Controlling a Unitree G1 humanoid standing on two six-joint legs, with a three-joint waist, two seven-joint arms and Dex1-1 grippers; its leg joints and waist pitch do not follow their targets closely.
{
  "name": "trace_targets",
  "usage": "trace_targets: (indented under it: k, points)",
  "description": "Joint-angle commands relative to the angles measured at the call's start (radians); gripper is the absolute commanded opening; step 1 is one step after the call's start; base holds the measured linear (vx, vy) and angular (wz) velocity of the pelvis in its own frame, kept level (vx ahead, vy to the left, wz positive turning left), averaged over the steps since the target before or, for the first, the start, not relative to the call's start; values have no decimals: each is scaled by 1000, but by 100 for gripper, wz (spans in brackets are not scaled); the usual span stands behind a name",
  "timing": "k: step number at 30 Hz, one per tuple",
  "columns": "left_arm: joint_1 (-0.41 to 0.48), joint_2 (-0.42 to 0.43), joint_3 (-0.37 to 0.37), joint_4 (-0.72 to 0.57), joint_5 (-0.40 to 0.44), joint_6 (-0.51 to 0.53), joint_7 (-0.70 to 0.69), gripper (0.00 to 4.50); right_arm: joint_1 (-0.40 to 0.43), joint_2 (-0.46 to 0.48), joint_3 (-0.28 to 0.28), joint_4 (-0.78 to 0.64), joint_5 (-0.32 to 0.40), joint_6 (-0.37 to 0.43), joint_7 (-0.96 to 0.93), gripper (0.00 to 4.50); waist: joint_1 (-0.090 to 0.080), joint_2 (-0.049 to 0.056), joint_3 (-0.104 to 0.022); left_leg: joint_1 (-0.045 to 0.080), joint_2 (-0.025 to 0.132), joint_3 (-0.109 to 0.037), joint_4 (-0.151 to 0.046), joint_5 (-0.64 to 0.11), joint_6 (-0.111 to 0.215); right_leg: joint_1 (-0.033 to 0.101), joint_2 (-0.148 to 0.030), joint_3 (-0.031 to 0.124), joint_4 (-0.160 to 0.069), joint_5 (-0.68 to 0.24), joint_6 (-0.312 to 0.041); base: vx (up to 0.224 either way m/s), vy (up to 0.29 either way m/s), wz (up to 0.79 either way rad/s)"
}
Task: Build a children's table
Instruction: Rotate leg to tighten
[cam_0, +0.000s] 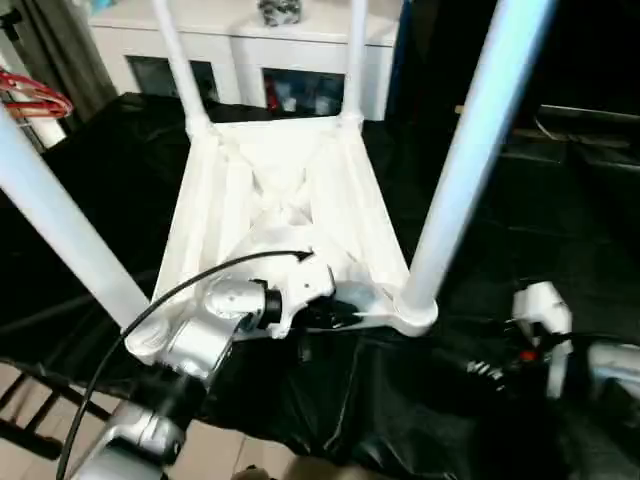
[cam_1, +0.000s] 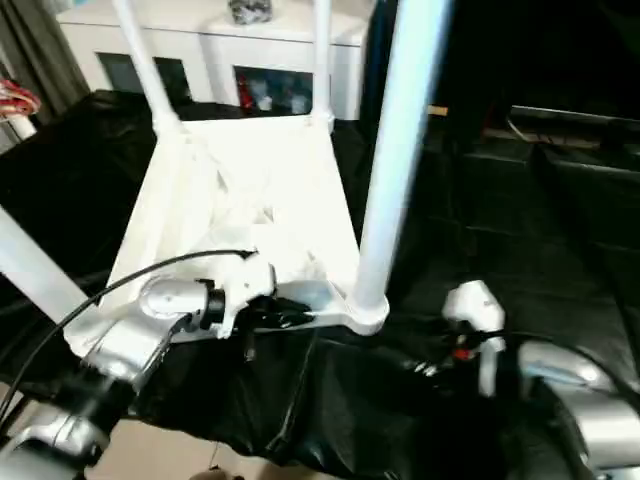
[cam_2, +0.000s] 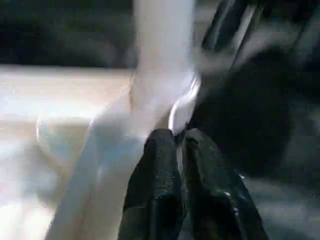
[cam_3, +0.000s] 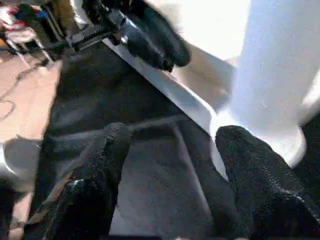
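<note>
Left eye view is showing the children's table (cam_0: 285, 200) lying upside down on a black cloth (cam_0: 440, 400), legs standing up, the left gripper (cam_0: 335, 318) pinching its near rim with narrow fingers, the right gripper (cam_3: 167, 165) hovering beside the near corner, fingers wide.

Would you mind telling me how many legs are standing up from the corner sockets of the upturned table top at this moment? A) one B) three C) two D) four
D: four white legs rise from the table top: far left leg, far right leg, near left leg and near right leg, one at each corner.
</note>
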Motion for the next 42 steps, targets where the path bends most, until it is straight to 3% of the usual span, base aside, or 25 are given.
trace_targets:
  k: [1,9,11,12,13,14,15,18,20,21,24,25,27,28,32,36,38,41,42]
  points:
    - [22,20,38,-99,-56,77,-10,83,-19,13,22,-18,16,22,1,313,1,-20,-53,-3,23,0,-56,-171,93,55,-47,35,-73,-182,-216,0,0,0]
    - [168,58,72,-280,-72,169,57,154,-80,96,86,13,11,45,-30,313,-10,-25,-33,-2,20,0,-68,-213,70,42,-40,39,-88,-292,-157,0,0,0]
    - [234,62,86,-365,-90,215,107,162,-105,139,102,39,-7,41,-70,313,-14,-23,-30,-2,24,-3,-71,-228,57,41,-41,39,-84,-282,-163,0,0,0]
    - [253,64,90,-387,-96,227,115,182,-112,153,105,49,-14,38,-86,313,-18,-26,-24,-5,23,-3,-75,-234,53,39,-39,39,-84,-279,-165,0,0,0]
    - [271,65,92,-403,-99,234,119,190,-118,166,106,60,-20,31,-99,313,-19,-26,-24,-3,22,-3,-75,-240,49,39,-38,39,-85,-284,-164,0,0,0]
    - [292,71,95,-427,-104,248,125,194,-127,182,108,74,-31,25,-124,313,-19,-28,-19,4,22,1,-74,-247,47,31,-35,42,-90,-279,-164,0,0,0]
    - [297,72,96,-432,-105,252,126,194,-129,186,108,77,-34,23,-130,313,-18,-27,-21,8,23,3,-72,-236,45,31,-33,45,-85,-233,-177,0,0,0]
    - [329,83,99,-467,-111,270,136,220,-142,209,109,98,-48,12,-164,313,-20,-29,-15,-1,21,0,-75,-227,46,37,-33,43,-79,-204,-178,0,0,0]
    - [394,94,117,-529,-126,291,162,235,-178,265,103,153,-82,-9,-255,313,-29,-29,-10,-6,21,-2,-80,-245,38,37,-36,42,-80,-231,-177,0,0,0]
    - [421,102,127,-556,-133,298,177,239,-198,289,97,183,-103,-18,-311,313,-39,-30,-6,-5,20,-3,-84,-268,24,35,-37,42,-85,-280,-166,0,0,0]
    - [448,115,150,-573,-141,295,188,274,-233,323,75,236,-134,-40,-403,313,-50,-32,0,-1,17,-1,-85,-299,13,32,-34,44,-93,-332,-153,0,0,0]
    - [460,128,164,-577,-147,295,181,278,-252,338,57,266,-143,-43,-452,313,-49,-29,-3,5,18,1,-82,-278,13,29,-34,47,-90,-297,-158,0,0,0]
    - [486,166,191,-586,-166,301,156,291,-290,363,21,325,-157,-53,-547,313,-52,-29,-1,-2,16,0,-84,-239,14,33,-34,45,-82,-255,-174,0,0,0]
    - [515,213,216,-600,-187,313,116,305,-324,382,-11,379,-166,-64,-630,313,-55,-28,-3,3,14,2,-81,-222,13,33,-29,45,-79,-232,-175,0,0,0]
    - [558,286,245,-634,-233,352,57,336,-361,406,-45,444,-176,-69,-722,313,-57,-26,-5,3,14,4,-78,-186,15,34,-29,45,-67,-161,-197,0,0,0]
    - [593,345,272,-657,-274,370,3,362,-391,410,-57,504,-200,-107,-779,313,-54,-22,-3,11,14,8,-79,-215,5,31,-26,47,-70,-172,-197,0,0,0]
    - [604,359,284,-661,-286,374,-14,369,-400,408,-61,519,-203,-109,-790,313,-53,-21,-4,9,13,7,-81,-228,0,34,-26,46,-68,-187,-193,0,0,0]
    - [650,424,374,-661,-340,369,-77,401,-439,394,-90,596,-217,-137,-842,313,-55,-24,-7,6,10,6,-79,-218,-1,37,-27,47,-66,-185,-187,0,0,0]
    - [650,424,374,-661,-340,369,-77,401,-439,394,-90,596,-217,-137,-842,313,-54,-24,-7,9,11,8,-78,-218,0,34,-28,47,-67,-184,-188,0,0,0]
